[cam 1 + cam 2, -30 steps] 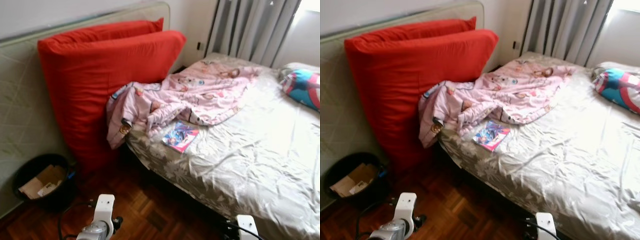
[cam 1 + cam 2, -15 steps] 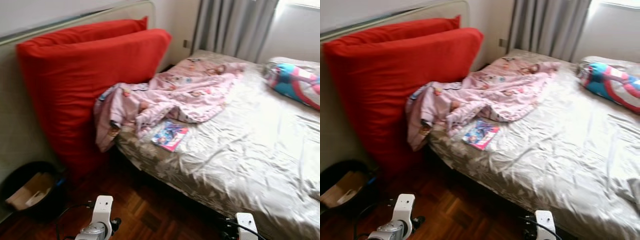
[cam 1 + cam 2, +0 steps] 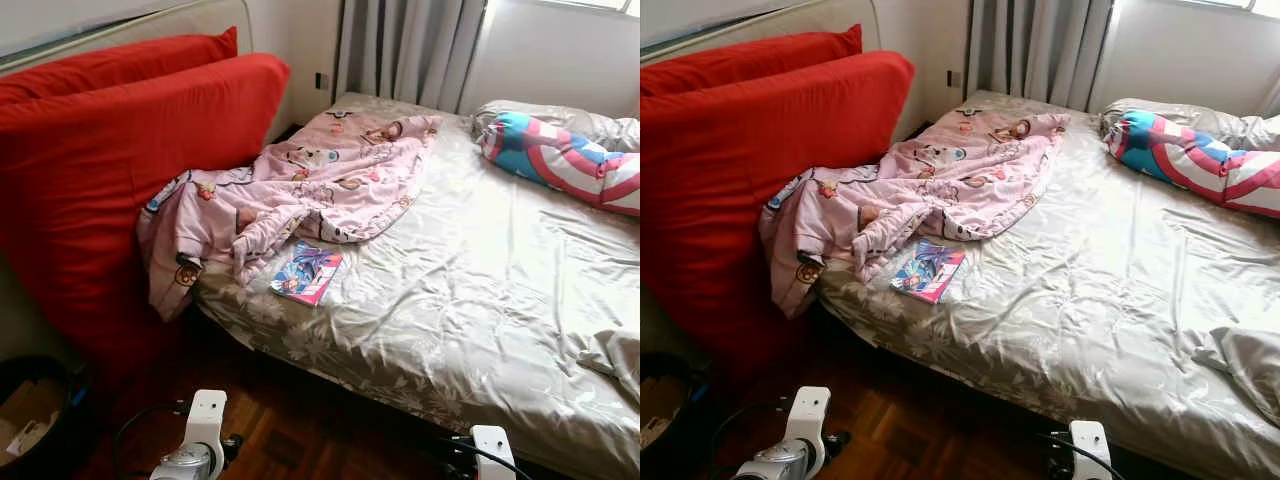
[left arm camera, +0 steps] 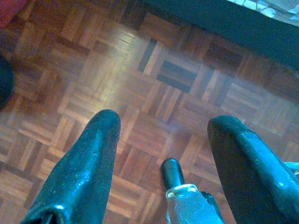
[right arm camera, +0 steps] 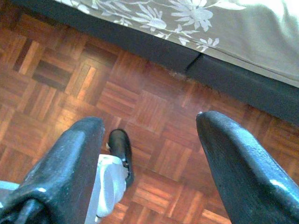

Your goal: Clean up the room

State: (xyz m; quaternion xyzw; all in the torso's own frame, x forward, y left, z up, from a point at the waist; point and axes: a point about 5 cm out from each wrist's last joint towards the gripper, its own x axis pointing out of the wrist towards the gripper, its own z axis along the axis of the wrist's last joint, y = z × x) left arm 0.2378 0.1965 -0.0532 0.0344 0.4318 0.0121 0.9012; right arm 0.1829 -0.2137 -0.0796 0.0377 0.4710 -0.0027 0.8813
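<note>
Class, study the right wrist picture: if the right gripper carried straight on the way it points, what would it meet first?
Most likely the parquet floor: the open right gripper points down at it, short of the bed's dark base.

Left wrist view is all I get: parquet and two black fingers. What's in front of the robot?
Observer: A bed with a grey satin sheet. A pink cartoon-print blanket lies crumpled at its near left corner.
Operator: Anything small to pick up?
Observer: A colourful booklet lies flat on the sheet, just beside the blanket's edge.
Operator: Right gripper busy?
Observer: No. The right gripper is open over bare parquet beside the bed's base, holding nothing.
Operator: Any bin?
Observer: A black bin with cardboard inside stands on the floor at far left, below the red mattress.
</note>
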